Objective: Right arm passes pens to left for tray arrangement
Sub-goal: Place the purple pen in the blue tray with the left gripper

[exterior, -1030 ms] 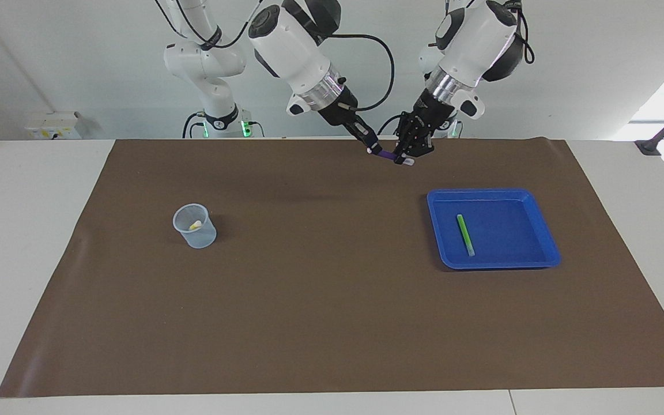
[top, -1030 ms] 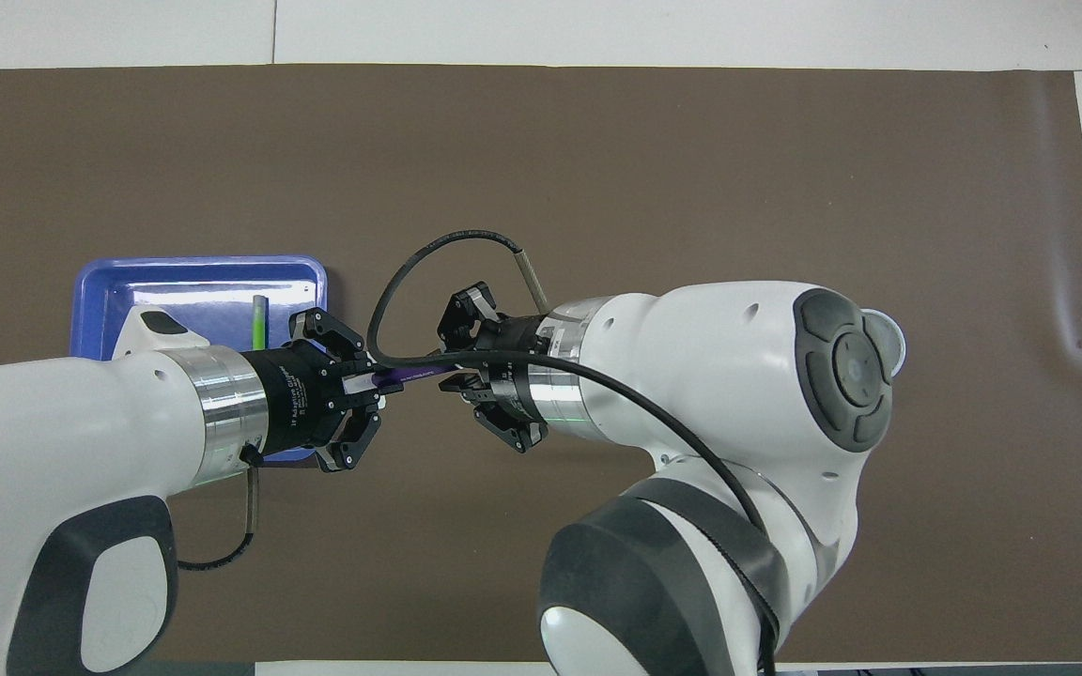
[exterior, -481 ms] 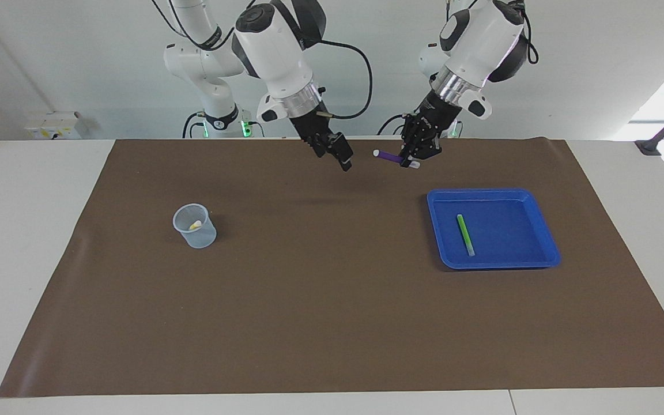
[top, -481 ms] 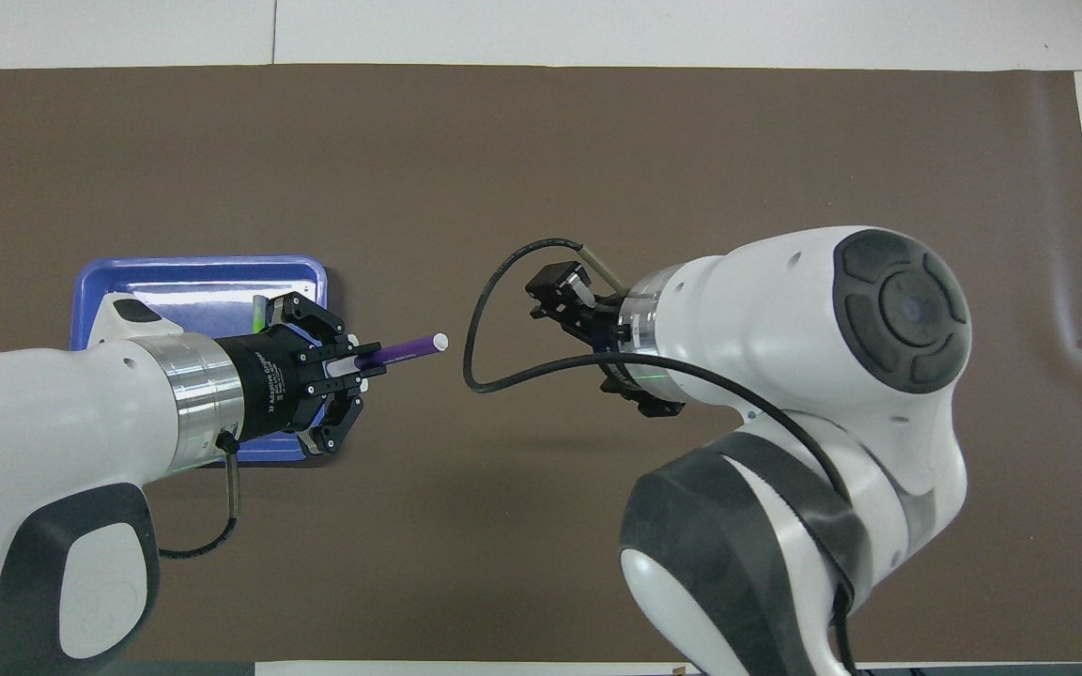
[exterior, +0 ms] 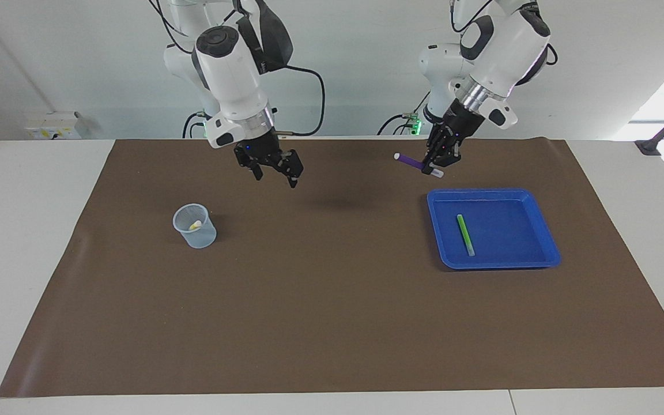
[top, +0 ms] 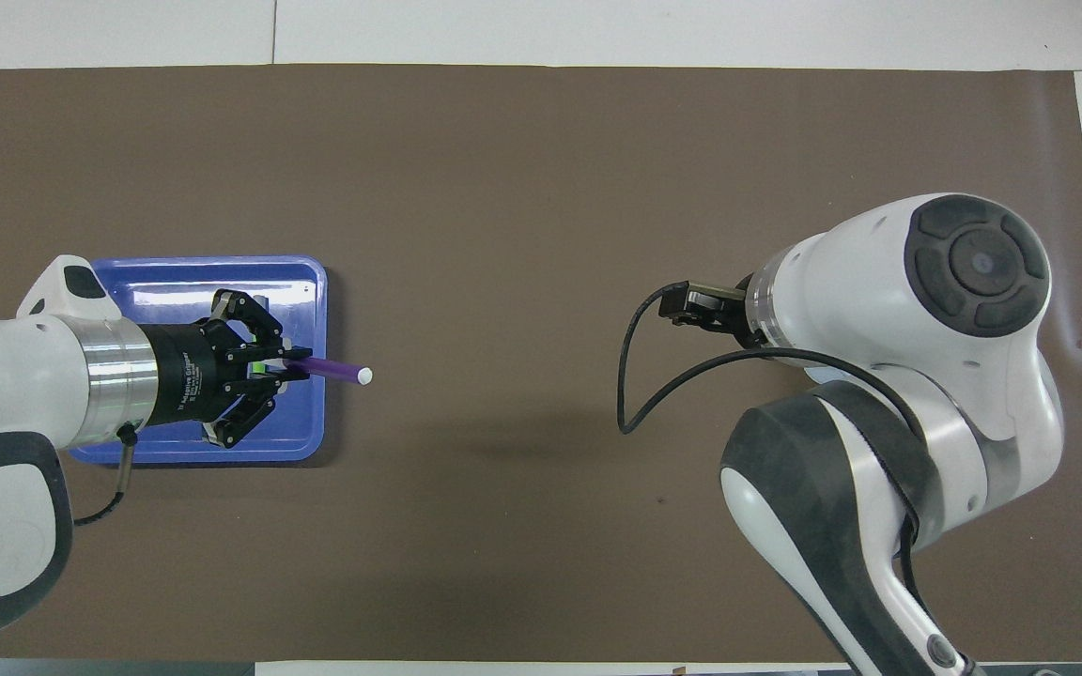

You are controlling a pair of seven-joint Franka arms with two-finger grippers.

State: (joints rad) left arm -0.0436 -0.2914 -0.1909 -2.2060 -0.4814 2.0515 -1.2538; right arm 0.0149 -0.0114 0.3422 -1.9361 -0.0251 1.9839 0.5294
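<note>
My left gripper (exterior: pixel 437 169) is shut on the purple pen (exterior: pixel 410 162) and holds it in the air by one end. The pen's pale tip points toward the right arm's end of the table. In the overhead view this gripper (top: pixel 295 362) and the purple pen (top: pixel 334 370) are over the edge of the blue tray (top: pixel 193 264). The green pen (exterior: pixel 465 234) lies in the tray (exterior: pixel 485 192). My right gripper (exterior: pixel 275 174) is open and empty, raised over the mat near the clear cup (exterior: pixel 195 226). The yellow pen (exterior: pixel 195 225) is in the cup.
A brown mat (exterior: pixel 332 311) covers the table. My two white arms with green-lit bases (exterior: pixel 211 124) stand at the robots' end. In the overhead view the right arm's body (top: pixel 888 310) hides the cup.
The right gripper let go of the purple pen and swung away toward the cup. The left gripper kept the pen and carried it toward the tray.
</note>
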